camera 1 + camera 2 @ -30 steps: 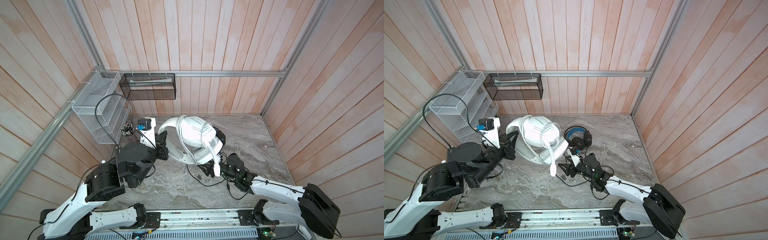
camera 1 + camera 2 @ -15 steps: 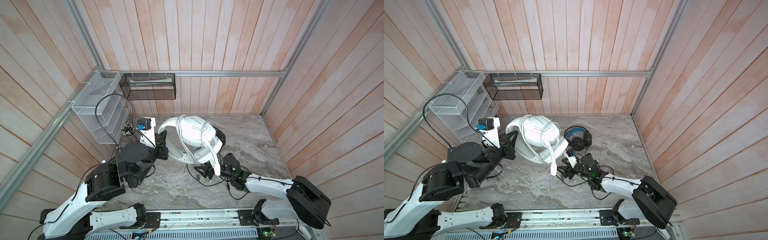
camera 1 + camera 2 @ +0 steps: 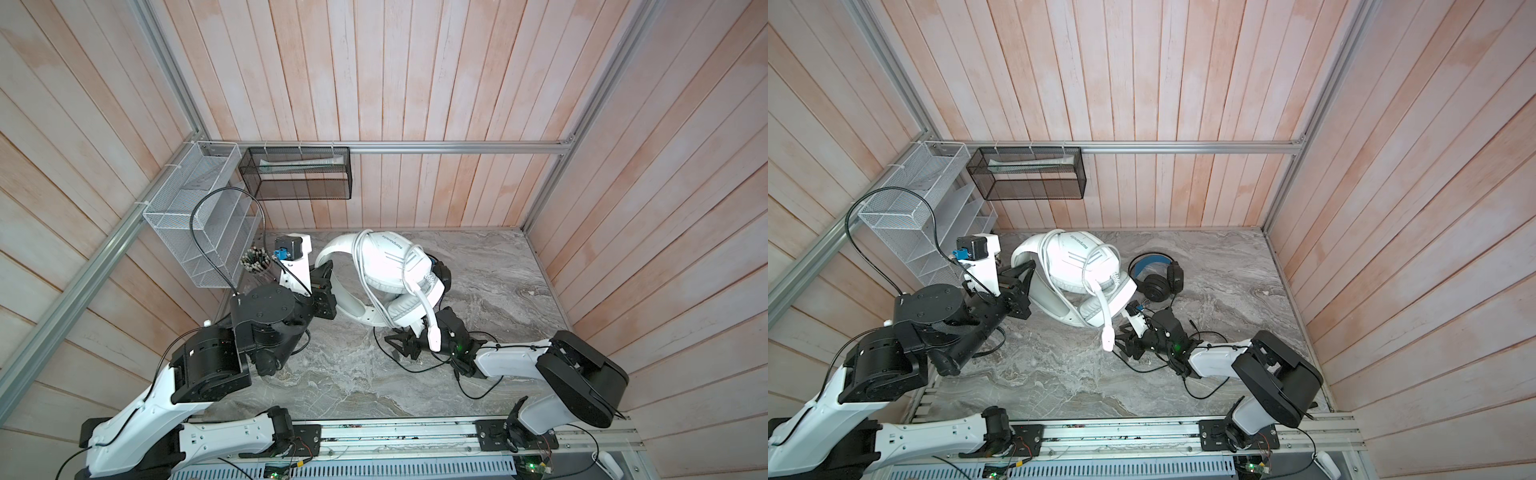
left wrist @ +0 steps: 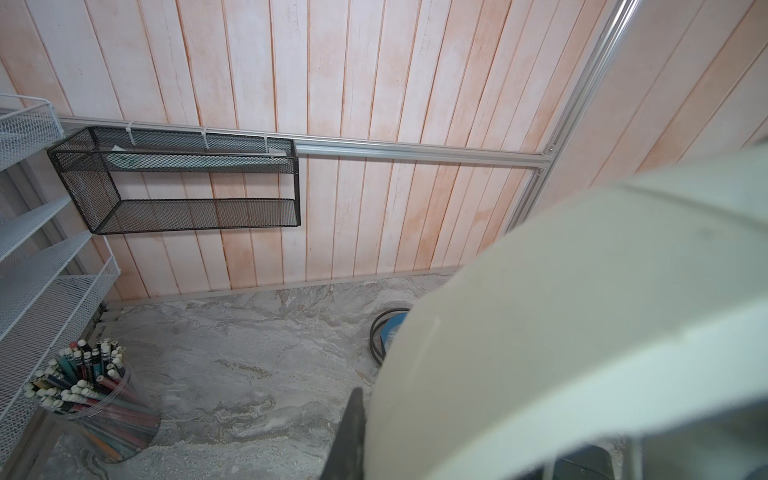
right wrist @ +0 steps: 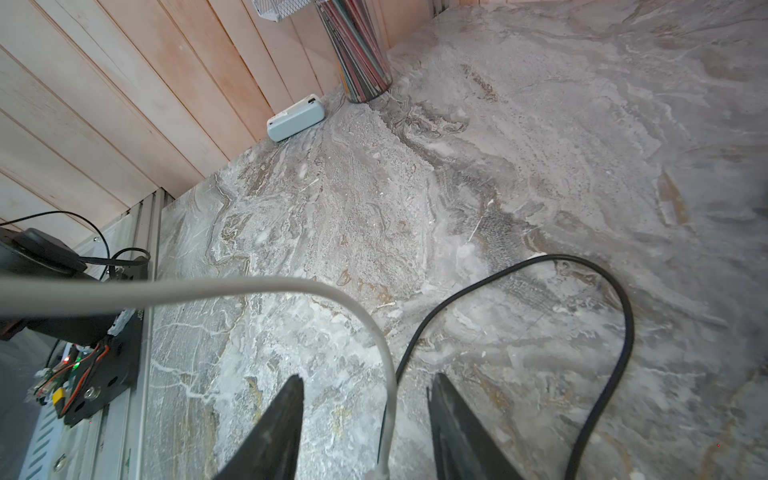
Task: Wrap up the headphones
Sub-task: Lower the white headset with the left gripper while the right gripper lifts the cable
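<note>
Two wired over-ear headsets are counted: one white headset held up by the left gripper and one black headset with a blue-lined headband on the one marble surface. Two cables are seen: one grey-white cable and one black cable. Two mesh holders are mounted on the walls: one white rack and one black basket, in which a single pale tube is held. One clear pencil cup is found, its pencils too many to be counted, and one small pale-blue case. Two grippers are counted: the left gripper and the right gripper.
</note>
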`<state>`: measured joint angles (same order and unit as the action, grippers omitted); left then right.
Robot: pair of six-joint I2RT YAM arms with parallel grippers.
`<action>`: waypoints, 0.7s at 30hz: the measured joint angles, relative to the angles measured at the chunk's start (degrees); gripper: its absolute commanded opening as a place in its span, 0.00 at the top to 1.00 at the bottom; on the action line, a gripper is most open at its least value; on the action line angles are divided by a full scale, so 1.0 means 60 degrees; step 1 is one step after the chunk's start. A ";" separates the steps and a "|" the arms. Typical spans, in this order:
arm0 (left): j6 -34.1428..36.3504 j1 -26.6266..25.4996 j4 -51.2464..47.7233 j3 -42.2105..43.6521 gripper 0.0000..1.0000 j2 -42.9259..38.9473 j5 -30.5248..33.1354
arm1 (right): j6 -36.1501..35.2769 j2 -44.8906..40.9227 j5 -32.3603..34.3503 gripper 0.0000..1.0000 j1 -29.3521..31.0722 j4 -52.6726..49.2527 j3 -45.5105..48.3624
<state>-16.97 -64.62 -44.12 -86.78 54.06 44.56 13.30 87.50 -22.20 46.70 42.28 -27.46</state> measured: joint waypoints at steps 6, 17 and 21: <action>0.0015 0.0000 0.0095 0.0000 1.00 0.0000 0.0084 | -0.0015 0.0583 -0.0051 0.57 0.0000 0.0098 -0.0193; 0.0084 0.0036 0.0288 0.0000 1.00 0.0004 0.0113 | -0.0240 0.1184 0.0295 0.91 0.0004 -0.0117 -0.0714; 0.0127 0.0208 0.0291 0.0000 1.00 0.0011 0.0117 | -0.0262 0.1191 0.0379 1.00 0.0029 -0.0277 -0.0718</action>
<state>-16.21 -63.37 -42.37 -86.78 54.13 45.25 11.73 94.65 -19.92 46.87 40.62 -31.77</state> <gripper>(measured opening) 0.113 0.057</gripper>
